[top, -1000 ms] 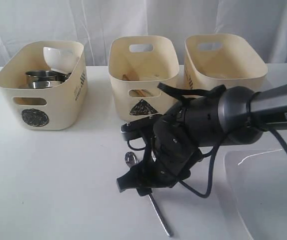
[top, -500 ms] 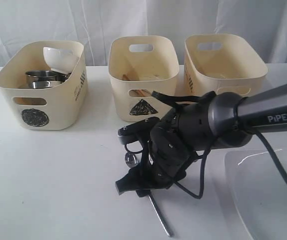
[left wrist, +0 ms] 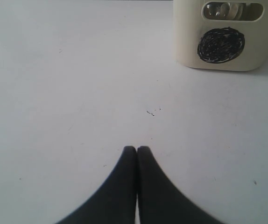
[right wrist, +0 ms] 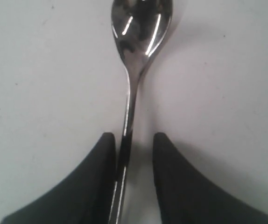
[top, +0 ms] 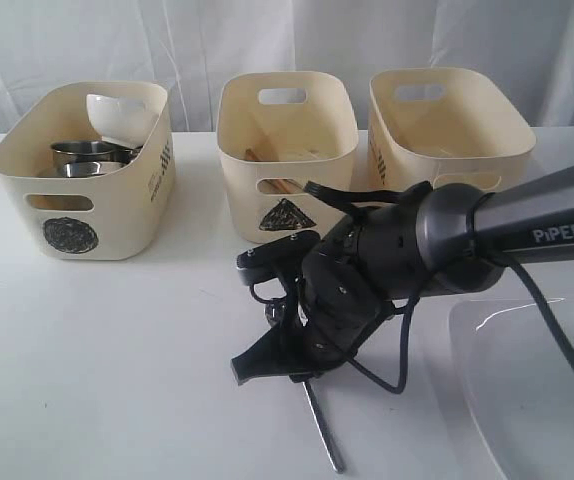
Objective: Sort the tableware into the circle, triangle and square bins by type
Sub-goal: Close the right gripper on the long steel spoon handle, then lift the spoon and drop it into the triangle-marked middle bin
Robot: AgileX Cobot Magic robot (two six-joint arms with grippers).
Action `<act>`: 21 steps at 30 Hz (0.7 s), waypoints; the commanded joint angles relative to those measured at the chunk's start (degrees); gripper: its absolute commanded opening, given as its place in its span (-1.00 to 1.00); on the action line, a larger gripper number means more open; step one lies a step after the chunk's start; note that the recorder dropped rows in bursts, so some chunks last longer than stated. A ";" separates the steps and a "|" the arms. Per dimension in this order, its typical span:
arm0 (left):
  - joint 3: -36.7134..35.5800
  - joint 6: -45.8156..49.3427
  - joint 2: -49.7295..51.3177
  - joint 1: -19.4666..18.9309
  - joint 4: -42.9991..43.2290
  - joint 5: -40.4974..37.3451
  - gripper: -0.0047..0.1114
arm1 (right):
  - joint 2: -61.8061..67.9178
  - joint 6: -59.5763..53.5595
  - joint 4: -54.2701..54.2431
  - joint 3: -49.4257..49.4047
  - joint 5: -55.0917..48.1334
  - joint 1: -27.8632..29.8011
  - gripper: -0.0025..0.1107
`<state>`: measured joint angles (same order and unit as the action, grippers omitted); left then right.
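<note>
Two sides of the handle are covered: my right gripper (right wrist: 131, 137) is down low and spread around the shiny steel spoon (right wrist: 130, 93), one black finger (right wrist: 101, 158) touching its stem, the other just apart. The spoon lies flat on the white table (top: 117, 350), in front of the cream triangle-marked bin (top: 287, 130), so I judge the tips must hug the surface to catch so thin a handle. Nothing is pinched yet. My left gripper (left wrist: 137, 151) is pressed together on nothing, parked over bare table near the cream circle-marked bin (left wrist: 190, 46), out of the way. Cutlery already shows in the triangle bin, so that looks like the spoon's home
</note>
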<state>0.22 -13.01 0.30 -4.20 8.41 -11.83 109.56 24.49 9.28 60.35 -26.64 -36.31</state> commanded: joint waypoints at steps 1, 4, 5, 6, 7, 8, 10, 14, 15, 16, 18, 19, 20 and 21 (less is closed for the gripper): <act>-0.22 -0.10 -0.30 0.28 -0.46 0.25 -0.92 | 1.10 -0.32 -1.78 -0.46 -1.46 0.31 -0.49; -0.22 -0.10 -0.30 0.28 -0.46 0.25 -0.92 | 1.10 -0.32 -1.88 -0.46 -1.34 0.31 -0.49; -0.22 -0.10 -0.30 0.28 -0.46 0.25 -0.92 | 1.10 -0.32 -1.88 -0.46 -1.50 0.31 -0.51; -0.22 -0.10 -0.30 0.28 -0.46 0.25 -0.92 | 1.10 -0.32 -1.88 -0.46 -1.51 0.31 -0.55; -0.22 -0.10 -0.30 0.28 -0.46 0.25 -0.92 | 1.10 -0.32 -1.91 -0.46 -1.78 0.31 -0.62; -0.22 -0.10 -0.30 0.28 -0.46 0.25 -0.92 | 1.10 -0.32 -2.16 -0.46 -2.01 0.31 -0.69; -0.22 -0.10 -0.30 0.28 -0.46 0.25 -0.92 | 1.10 -1.84 -3.21 -0.46 -2.70 0.31 -0.91; -0.22 -0.10 -0.30 0.28 -0.46 0.25 -0.92 | 1.10 -6.94 -5.35 -0.46 -4.68 0.31 -0.96; -0.22 -0.10 -0.30 0.28 -0.46 0.25 -0.92 | 1.10 -7.66 -5.75 -0.46 -5.16 0.31 -0.96; -0.22 -0.10 -0.30 0.28 -0.46 0.25 -0.92 | 1.10 -7.93 -5.92 -0.46 -5.58 0.31 -0.96; -0.22 -0.10 -0.30 0.28 -0.46 0.25 -0.92 | 0.53 -7.93 -6.07 -0.46 -6.11 0.31 -0.96; -0.22 -0.10 -0.30 0.28 -0.46 0.25 -0.92 | -0.01 -7.93 -6.15 -0.46 -6.11 0.31 -0.96; -0.22 -0.10 -0.30 0.28 -0.46 0.25 -0.92 | -0.91 -7.93 -6.19 -0.35 -6.11 0.31 -0.96; -0.22 -0.10 -0.30 0.28 -0.46 0.25 -0.92 | -1.99 -7.93 -6.19 -0.23 -6.00 0.31 -0.96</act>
<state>0.22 -13.01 0.30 -4.20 8.41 -11.83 108.91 17.35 3.85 60.49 -29.66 -36.31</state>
